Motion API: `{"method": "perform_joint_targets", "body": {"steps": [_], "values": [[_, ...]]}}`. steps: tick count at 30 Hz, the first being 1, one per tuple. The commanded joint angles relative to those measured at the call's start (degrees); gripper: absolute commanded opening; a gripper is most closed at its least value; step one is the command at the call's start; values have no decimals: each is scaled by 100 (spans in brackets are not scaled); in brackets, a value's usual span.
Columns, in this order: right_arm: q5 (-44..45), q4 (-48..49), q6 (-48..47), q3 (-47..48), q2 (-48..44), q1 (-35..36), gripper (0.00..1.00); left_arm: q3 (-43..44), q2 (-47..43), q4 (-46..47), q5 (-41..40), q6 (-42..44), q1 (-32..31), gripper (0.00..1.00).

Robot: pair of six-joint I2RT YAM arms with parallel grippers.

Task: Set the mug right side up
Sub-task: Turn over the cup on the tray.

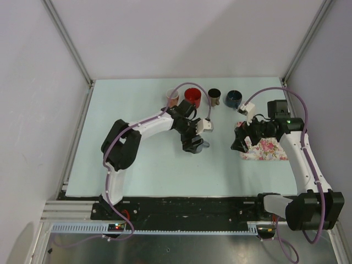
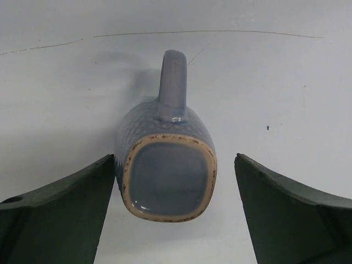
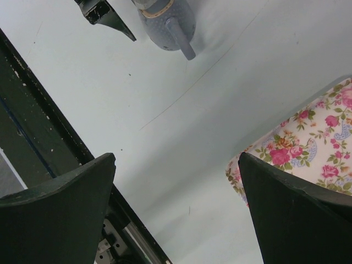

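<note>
The mug (image 2: pixel 168 176) is showing a blue-grey glaze with a fine dotted texture, a squarish, rounded base ringed by a bare, speckled tan rim, and a loop handle in the same blue-grey. It is sitting near the middle of the table (image 1: pixel 137 165), directly under the left hand (image 2: pixel 175 158). Its base is facing up at the left wrist camera and its mouth is hidden beneath, so its long axis is running down toward the table top. The handle is pointing right, toward the right hand (image 3: pixel 176 155). The left hand is standing open around the mug. One finger (image 2: pixel 66 214) is sitting just beside the mug's wall, though I cannot tell whether it is touching, and the other finger (image 2: pixel 291 214) is standing clear of it. The right hand is hanging wide open, holding nothing, above the table at the left edge of a flowered mat (image 3: pixel 308 148). A pink cup (image 1: pixel 172 97), a red cup (image 1: pixel 192 97), a brown cup (image 1: pixel 214 96) and a dark blue cup (image 1: pixel 234 98) are standing in a row at the far side. The table is showing a pale blue-green top with faint scratches, and plain white walls (image 1: pixel 181 38) with metal posts (image 1: pixel 67 41) are enclosing it.
</note>
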Motion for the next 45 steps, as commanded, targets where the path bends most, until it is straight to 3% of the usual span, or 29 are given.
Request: {"method": "perform_joint_targets", "body": {"steps": [1,13,17,23,27,30,32,37,45], "values": [[21,34,-107,1,12,60,99,247,96,5,44,-63,-110,93],[65,15,-139,-12,36,114,99,423,217,2,-63,-33,-150,96],[71,7,-144,-11,38,113,100,486,278,-12,21,-79,-165,92],[64,-2,-159,-13,13,116,100,463,375,-99,40,-10,-193,71],[74,-15,-191,-8,4,115,100,446,395,-182,110,-15,-202,45],[109,-28,-257,-9,-34,125,100,491,337,-254,141,-112,-199,16],[169,-5,-334,-14,-110,151,99,551,258,-311,177,-288,-194,4],[824,248,-543,-78,-481,505,99,781,-130,-437,986,-1136,-32,0],[2889,1448,-1665,-1146,-1562,1924,99,1605,-52,-438,2889,-4025,352,0]]}}
